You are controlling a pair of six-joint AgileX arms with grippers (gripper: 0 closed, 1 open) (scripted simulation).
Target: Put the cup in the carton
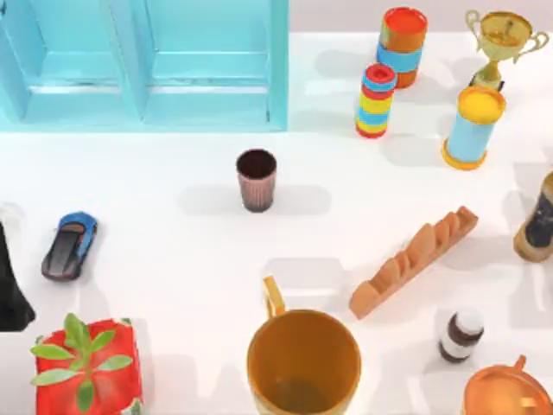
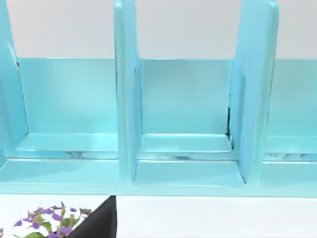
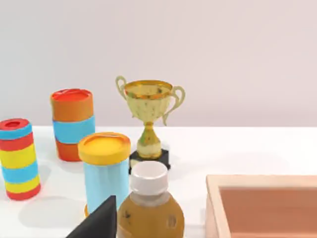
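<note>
The cup (image 1: 257, 179), a small ribbed reddish-brown tumbler with a dark inside, stands upright on the white table, a little in front of the carton's right end. The carton (image 1: 147, 104), a large light-blue box with inner dividers, fills the far left; the left wrist view looks straight into the carton (image 2: 185, 173) and its compartments. My left arm (image 1: 10, 290) is a dark shape at the table's left edge, well to the left of the cup. A dark piece of the left gripper (image 2: 99, 223) shows low in its wrist view, and of the right gripper (image 3: 99, 223) likewise.
Near the front stand a big orange mug (image 1: 302, 359) and a red cube with a plant (image 1: 86, 367). A blue toy car (image 1: 69, 245) lies left. On the right are a bread-shaped rack (image 1: 415, 259), small bottle (image 1: 460, 335), striped cans (image 1: 376, 99), trophy (image 1: 501, 39) and a brown bottle (image 3: 148, 208).
</note>
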